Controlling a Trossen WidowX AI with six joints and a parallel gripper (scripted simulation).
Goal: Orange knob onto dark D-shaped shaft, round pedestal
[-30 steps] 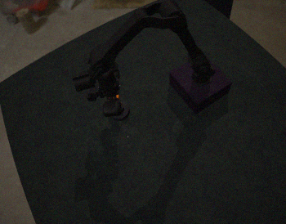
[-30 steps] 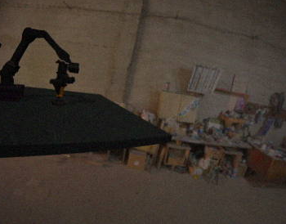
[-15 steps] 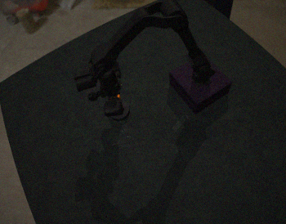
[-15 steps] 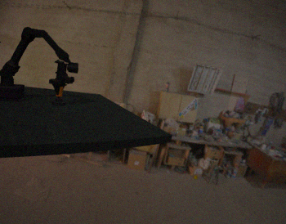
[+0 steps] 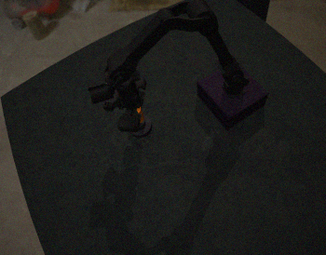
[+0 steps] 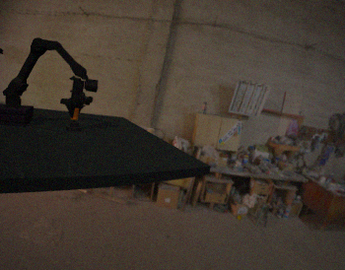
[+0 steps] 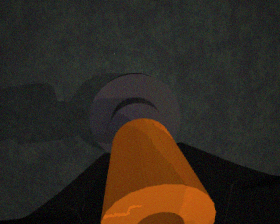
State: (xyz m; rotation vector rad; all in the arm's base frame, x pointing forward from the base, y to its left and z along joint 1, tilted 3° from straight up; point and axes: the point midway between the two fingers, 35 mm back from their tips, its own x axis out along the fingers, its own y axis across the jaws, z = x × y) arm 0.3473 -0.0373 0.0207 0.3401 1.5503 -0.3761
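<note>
The orange knob (image 5: 142, 117) (image 6: 75, 114) (image 7: 145, 160) is upright in the grip of my gripper (image 5: 140, 115) (image 6: 75, 115) (image 7: 144, 155), whose black fingers are shut on it from both sides. The round pedestal (image 5: 147, 130) (image 6: 74, 127) (image 7: 167, 97) is a greyish-purple disc on the table, directly under the knob. In the wrist view the knob's lower end overlaps the pedestal's middle, and a dark crescent shows just beyond it. The shaft cannot be made out, and its flat side is hidden. I cannot tell whether the knob's lower end touches the shaft.
The dark table (image 5: 179, 167) (image 6: 91, 153) carries the arm's purple base block (image 5: 232, 100) (image 6: 12, 114), to the right of the pedestal in the top view and to its left in the exterior view. Cluttered workbenches (image 6: 258, 169) stand beyond the table. The light is very dim.
</note>
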